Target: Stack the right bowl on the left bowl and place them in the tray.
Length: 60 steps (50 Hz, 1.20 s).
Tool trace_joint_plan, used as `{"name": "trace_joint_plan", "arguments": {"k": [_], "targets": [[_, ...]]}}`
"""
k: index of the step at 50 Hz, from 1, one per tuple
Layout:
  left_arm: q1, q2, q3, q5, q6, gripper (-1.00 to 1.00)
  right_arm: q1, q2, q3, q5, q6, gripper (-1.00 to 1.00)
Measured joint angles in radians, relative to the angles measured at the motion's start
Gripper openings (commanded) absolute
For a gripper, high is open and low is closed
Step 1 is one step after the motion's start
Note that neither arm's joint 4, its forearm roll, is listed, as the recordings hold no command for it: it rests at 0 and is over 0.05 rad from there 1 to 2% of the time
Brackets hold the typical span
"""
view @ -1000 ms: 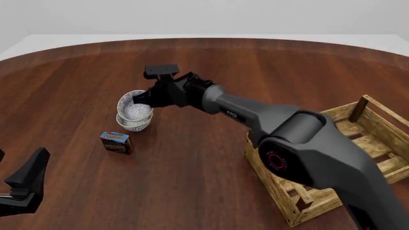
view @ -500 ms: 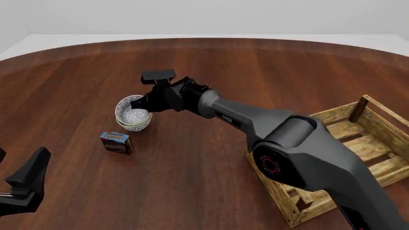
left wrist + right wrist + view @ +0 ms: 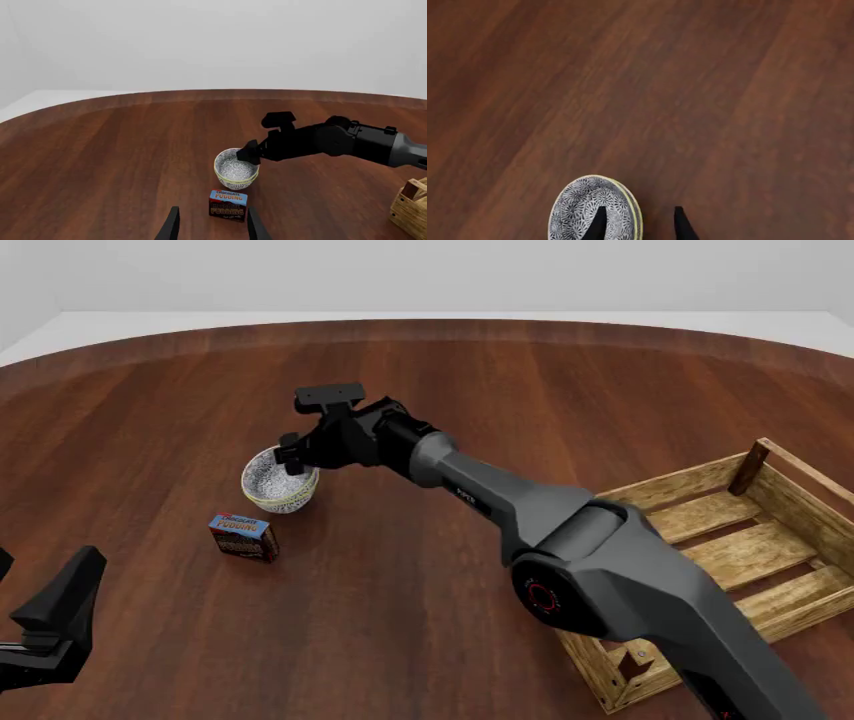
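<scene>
The two grey-white speckled bowls stand nested on the table. The right bowl (image 3: 274, 477) sits inside the left bowl (image 3: 284, 505), of which only the outer wall shows. The stack also shows in the left wrist view (image 3: 235, 169) and the right wrist view (image 3: 590, 210). My right gripper (image 3: 291, 454) is over the stack's far-right rim, one finger inside the top bowl and one outside, spread apart and clear of the rim (image 3: 640, 225). My left gripper (image 3: 60, 612) is open and empty at the near left (image 3: 212, 227). The wooden slat tray (image 3: 674, 483) stands at the right.
A small blue-brown pudding box (image 3: 244, 536) stands just in front of the bowls, between them and my left gripper (image 3: 228, 205). The right arm stretches across the table from the tray side. A corner of the tray (image 3: 410, 210) shows in the left wrist view.
The right gripper has lowered the tilted right bowl down into the left bowl, where it now sits level and nested. Its fingers have spread. The left arm has not moved.
</scene>
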Motion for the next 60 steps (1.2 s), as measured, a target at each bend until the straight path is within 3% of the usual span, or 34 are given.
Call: {"name": "trace_joint_plan", "arguments": {"k": [11,22,48,60], "targets": [[0.0,-0.004,0.0,0.003,0.002,1.0,-0.002,-0.067,0.067,-0.027,-0.004,1.0],[0.0,-0.007,0.0,0.008,0.007,1.0,0.0,-0.199,0.209,-0.094,-0.005,1.0],[-0.004,0.131,-0.005,-0.082,0.041,1.0,0.003,-0.714,0.906,-0.48,-0.012,1.0],[-0.036,0.221,-0.191,0.049,0.06,1.0,0.005,-0.973,1.183,-0.629,-0.041,1.0]]}}
